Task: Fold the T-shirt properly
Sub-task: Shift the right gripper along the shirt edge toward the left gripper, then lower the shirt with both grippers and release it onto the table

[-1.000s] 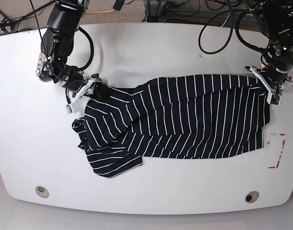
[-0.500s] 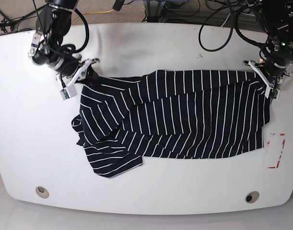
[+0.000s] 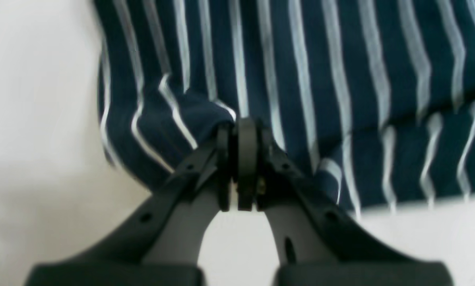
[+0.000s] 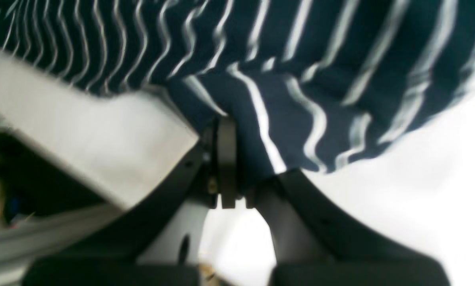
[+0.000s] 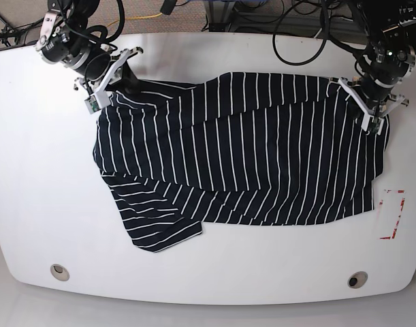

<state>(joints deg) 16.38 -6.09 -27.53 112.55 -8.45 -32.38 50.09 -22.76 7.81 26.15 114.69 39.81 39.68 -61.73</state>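
The T-shirt [image 5: 242, 153] lies spread across the middle of the white tabletop [image 5: 30, 204], its far edge stretched between both arms. The left end effector [image 3: 241, 131] is clamped on the far right corner; the right end effector [image 4: 231, 127] is clamped on the far left corner.

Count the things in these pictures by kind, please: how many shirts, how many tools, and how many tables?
T-shirt: 1
Tools: 2, the left tool and the right tool, each shut on the T-shirt
White table: 1
Total: 4
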